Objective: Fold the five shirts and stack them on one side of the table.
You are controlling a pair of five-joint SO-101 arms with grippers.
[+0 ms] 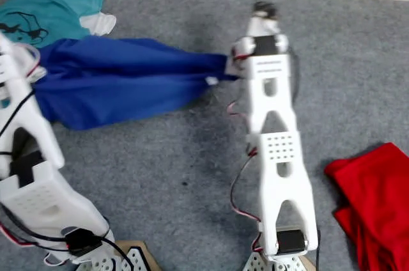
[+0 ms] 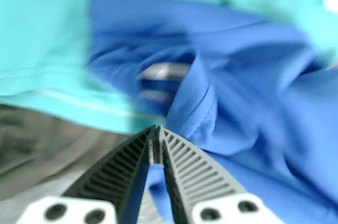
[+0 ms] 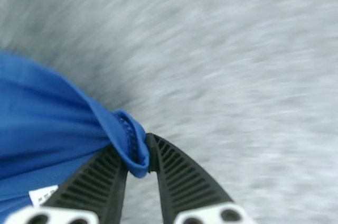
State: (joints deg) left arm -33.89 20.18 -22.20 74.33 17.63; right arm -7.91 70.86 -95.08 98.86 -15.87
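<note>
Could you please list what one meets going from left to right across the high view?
Teal shirt → blue shirt → right gripper, clamped on that shirt's end → red shirt.

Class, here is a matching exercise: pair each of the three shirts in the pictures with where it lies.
Things:
1 blue shirt
2 teal shirt
3 red shirt

Places:
A bunched at the right edge of the table
B at the far left corner
C stretched between the left gripper and the right gripper

Pairs: 1-C, 2-B, 3-A.
</note>
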